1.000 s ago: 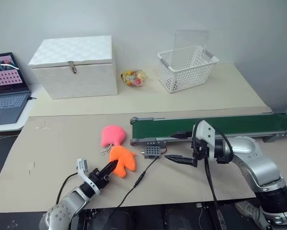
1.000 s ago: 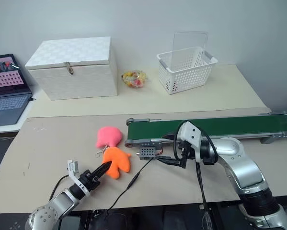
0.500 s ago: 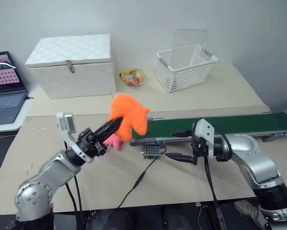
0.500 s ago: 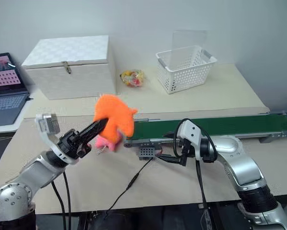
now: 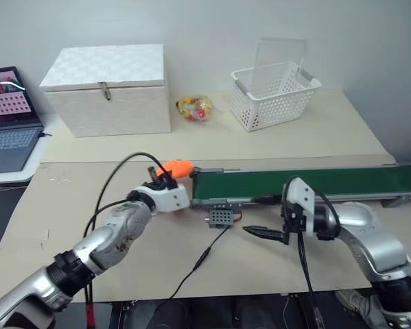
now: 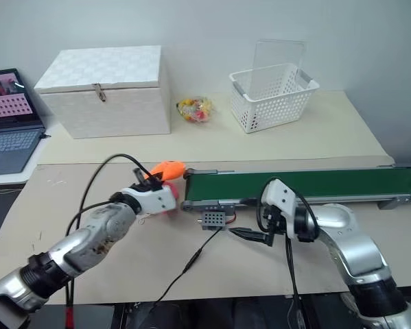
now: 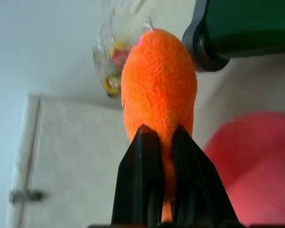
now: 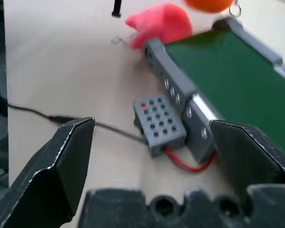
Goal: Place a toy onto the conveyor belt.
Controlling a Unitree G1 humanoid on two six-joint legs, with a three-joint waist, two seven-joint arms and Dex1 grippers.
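L gripper [image 7: 160, 142] has its jaws clamped on the small bright orange plush toy [image 7: 159, 85], black fingers [image 7: 141, 175] pinching its lower end. Toy is held up off the desk, just beside the near end roller of the long dark green conveyor belt in its grey metal frame [image 5: 308, 184]; not on the belt yet. In the head views the toy [image 5: 177, 168] peeks out past the L wrist, at the belt's L end.

Pink plush toy [image 8: 161, 23] lies on the beige desk [image 5: 68, 205] near that same belt end, partly hidden behind the L arm in the head views. Small grey perforated motor box [image 5: 220, 217] sits against the belt frame's front edge, red wire at its side, black cable [image 5: 202, 257] trailing from it toward the desk's front edge.

R gripper [image 5: 263, 233] hovers low over the desk in front of the belt, near the motor box, pointing toward it; jaws apart, nothing between them, as the R wrist view shows w/ both fingers [image 8: 61, 161] wide of the box.

At the back: white lidded box w/ metal clasp [image 5: 106, 89], yellow-red wrapped bundle [image 5: 195, 108], white perforated plastic basket [image 5: 274, 96]. Open laptop [image 5: 9, 123] off the desk's L side.
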